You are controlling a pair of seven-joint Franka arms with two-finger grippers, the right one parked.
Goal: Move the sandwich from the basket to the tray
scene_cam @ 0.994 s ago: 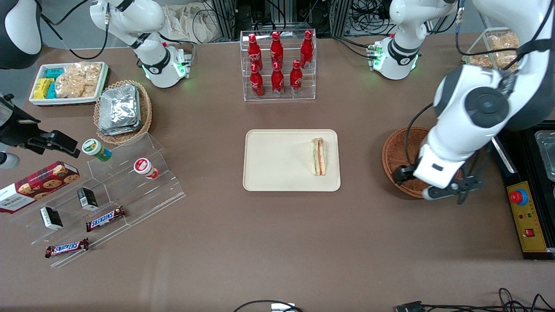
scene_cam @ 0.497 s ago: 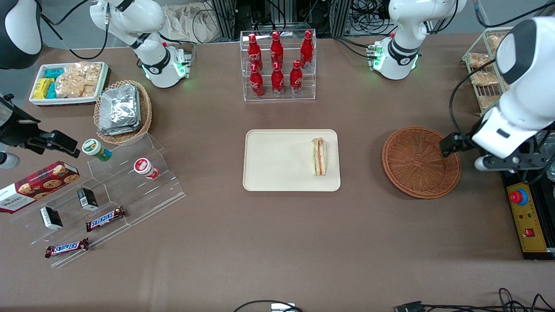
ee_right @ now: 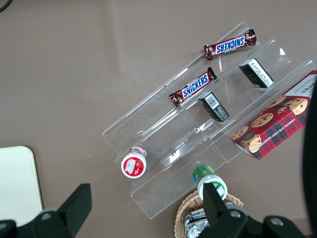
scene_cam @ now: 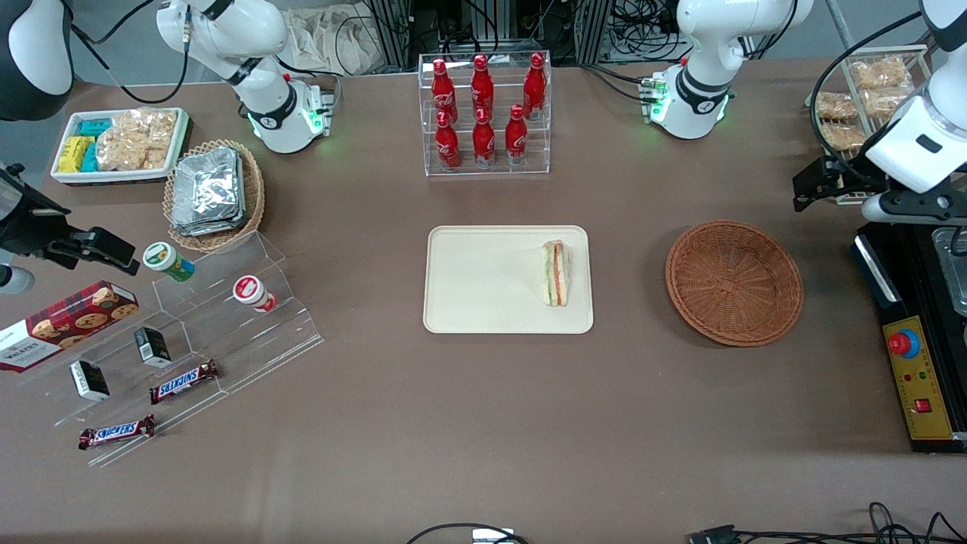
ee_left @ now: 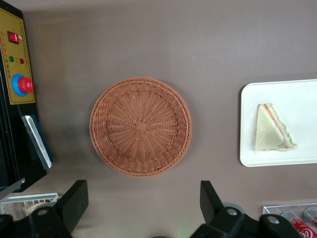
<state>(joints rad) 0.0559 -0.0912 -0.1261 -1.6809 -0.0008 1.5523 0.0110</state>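
The sandwich stands on its edge on the cream tray, near the tray edge that faces the basket; it also shows in the left wrist view as a triangular wedge on the tray. The brown wicker basket holds nothing, and its bare weave shows in the wrist view. My left gripper hangs high over the table, farther from the front camera than the basket, at the working arm's end. It is open, with its fingers wide apart and only bare table between them.
A wire rack of snack bags stands close beside the arm. A black control box with a red button lines the table's end. A clear rack of red bottles stands farther back than the tray. Foil packets, snacks and an acrylic display sit toward the parked arm's end.
The left arm has swung off the basket, up and away from the front camera toward the wire rack, uncovering the basket. The sandwich and tray have not moved.
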